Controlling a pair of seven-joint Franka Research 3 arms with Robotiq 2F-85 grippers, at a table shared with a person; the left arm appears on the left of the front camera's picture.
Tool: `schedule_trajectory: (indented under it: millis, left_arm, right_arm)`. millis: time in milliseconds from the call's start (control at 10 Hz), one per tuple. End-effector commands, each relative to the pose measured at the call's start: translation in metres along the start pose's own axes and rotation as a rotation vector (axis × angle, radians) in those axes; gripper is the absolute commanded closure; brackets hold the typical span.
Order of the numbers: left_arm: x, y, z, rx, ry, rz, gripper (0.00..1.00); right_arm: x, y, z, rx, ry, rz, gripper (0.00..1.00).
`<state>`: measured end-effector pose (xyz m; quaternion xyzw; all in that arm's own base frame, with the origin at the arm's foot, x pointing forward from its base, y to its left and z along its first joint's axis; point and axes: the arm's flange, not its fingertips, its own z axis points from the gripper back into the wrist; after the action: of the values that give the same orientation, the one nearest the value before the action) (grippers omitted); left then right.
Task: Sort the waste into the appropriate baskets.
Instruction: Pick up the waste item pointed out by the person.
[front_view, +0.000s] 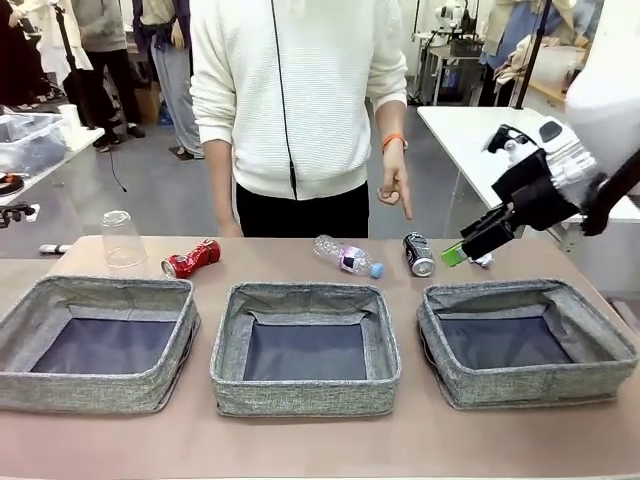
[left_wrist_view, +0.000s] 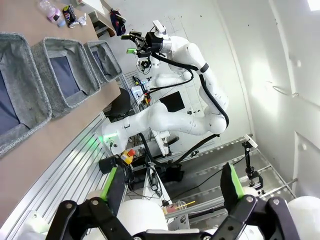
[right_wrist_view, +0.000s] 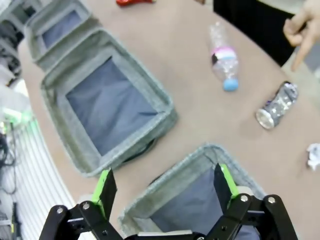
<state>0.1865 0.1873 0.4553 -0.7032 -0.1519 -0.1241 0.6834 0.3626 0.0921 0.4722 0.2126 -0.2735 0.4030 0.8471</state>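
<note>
Waste unsorted: cup (front_view: 122, 240), red can (front_view: 192, 259), bottle (front_view: 345, 256) and dark can (front_view: 419, 254) lie in a row on the counter (front_view: 300, 440) behind three empty baskets (front_view: 305, 293); right fingers (front_view: 455, 254) hang wide open and empty beside the dark can the person's hand (front_view: 396, 185) points at, presumably poised for that pick, while left fingers (left_wrist_view: 109, 186) are open too, holding nothing.

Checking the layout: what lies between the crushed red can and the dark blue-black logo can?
A clear plastic bottle with a blue cap lies there, on its side, seen in the front view.
</note>
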Motion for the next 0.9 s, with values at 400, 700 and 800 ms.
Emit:
schedule_trajectory:
  millis: [400, 700, 800]
  left_arm:
    - [0.001, -0.001, 0.001, -0.013, -0.009, -0.019, 0.00]
    - [0.001, -0.001, 0.001, -0.013, -0.009, -0.019, 0.00]
    - [0.001, -0.001, 0.001, -0.013, -0.009, -0.019, 0.00]
  right_arm:
    - [0.074, -0.019, -0.077, -0.265, 0.413, -0.320, 0.00]
    - [0.110, -0.053, -0.116, -0.311, 0.411, -0.420, 0.00]
    - [0.117, -0.063, -0.125, -0.370, 0.354, -0.425, 0.00]
